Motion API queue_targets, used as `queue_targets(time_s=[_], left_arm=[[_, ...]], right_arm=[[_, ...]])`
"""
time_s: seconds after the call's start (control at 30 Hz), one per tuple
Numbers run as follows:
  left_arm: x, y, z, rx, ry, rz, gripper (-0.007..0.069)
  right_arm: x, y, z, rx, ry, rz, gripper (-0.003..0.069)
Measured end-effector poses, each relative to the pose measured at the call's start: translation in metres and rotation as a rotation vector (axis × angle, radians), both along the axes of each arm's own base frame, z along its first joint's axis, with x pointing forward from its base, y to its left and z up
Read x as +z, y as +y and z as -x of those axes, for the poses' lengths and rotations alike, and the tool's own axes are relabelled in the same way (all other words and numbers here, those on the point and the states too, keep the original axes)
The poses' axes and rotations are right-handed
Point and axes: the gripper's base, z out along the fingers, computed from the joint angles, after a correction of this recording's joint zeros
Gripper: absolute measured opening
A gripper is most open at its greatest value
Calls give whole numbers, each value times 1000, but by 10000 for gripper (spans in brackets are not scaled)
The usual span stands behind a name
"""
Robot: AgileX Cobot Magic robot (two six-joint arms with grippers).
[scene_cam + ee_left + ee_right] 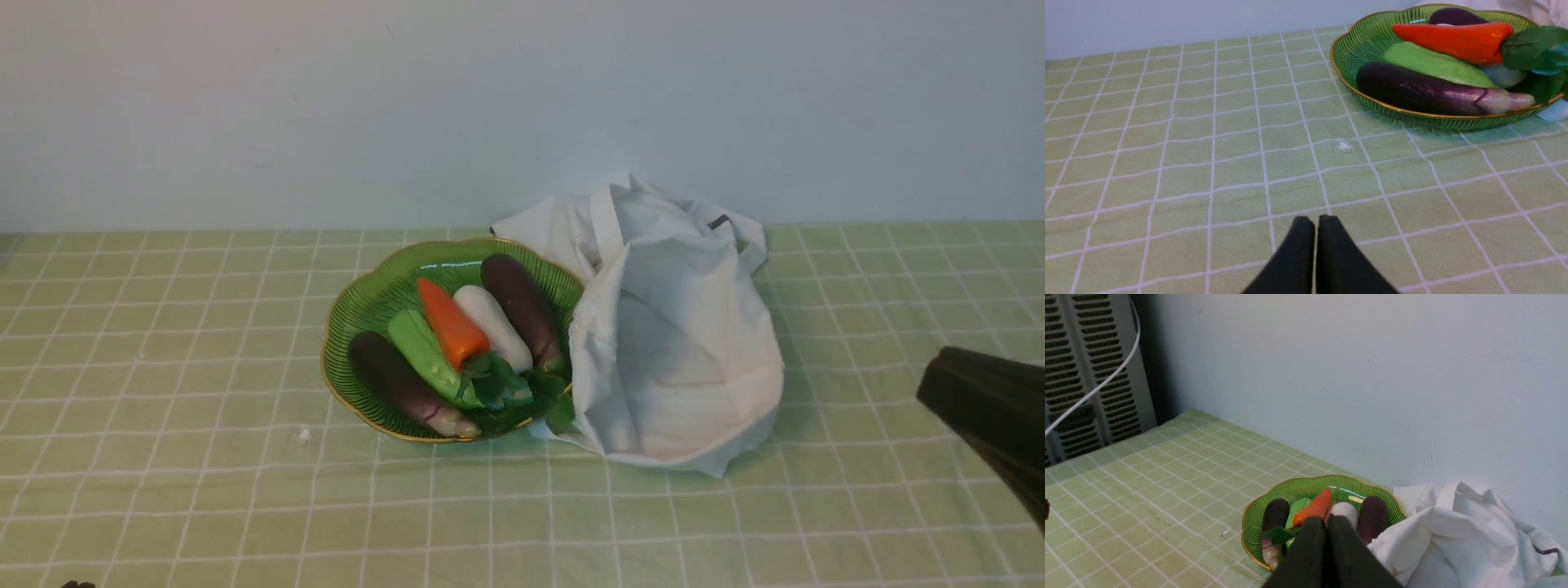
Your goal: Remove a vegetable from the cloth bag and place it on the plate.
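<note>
The orange carrot with its dark green leafy top lies in the green gold-rimmed plate, between a light green vegetable and a white radish. The white cloth bag lies slumped against the plate's right side. My right gripper is shut and empty, raised at the table's right, well back from bag and plate. My left gripper is shut and empty, low over the cloth, short of the plate. The carrot shows in both wrist views.
Two dark purple eggplants lie at the outer sides of the plate. A small white scrap lies on the green checked tablecloth. A wall stands close behind, and a grey vented unit with a white cable stands past the table's left end.
</note>
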Motion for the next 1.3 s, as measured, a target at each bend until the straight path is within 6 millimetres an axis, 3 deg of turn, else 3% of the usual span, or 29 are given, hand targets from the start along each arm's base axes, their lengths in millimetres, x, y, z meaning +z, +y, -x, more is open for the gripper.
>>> queue_targets(time_s=[0.47,0.63,0.8,1.0,1.3], left_arm=[[0,0,0,0,0,0,-5],[0,0,0,0,0,0,-5],[0,0,0,0,0,0,-5],[0,0,0,0,0,0,-5],[0,0,0,0,0,0,-5]], right_arm=[[-2,0,1,2,-7,1,-15],[-10,-10,9,-15,-56,-12,-15],[-28,-33,19,-165,-78,-69,-15],[-64,-56,32,-395,-141,-68,-15],[-113,-64,33,-539,-103,-6,-15]])
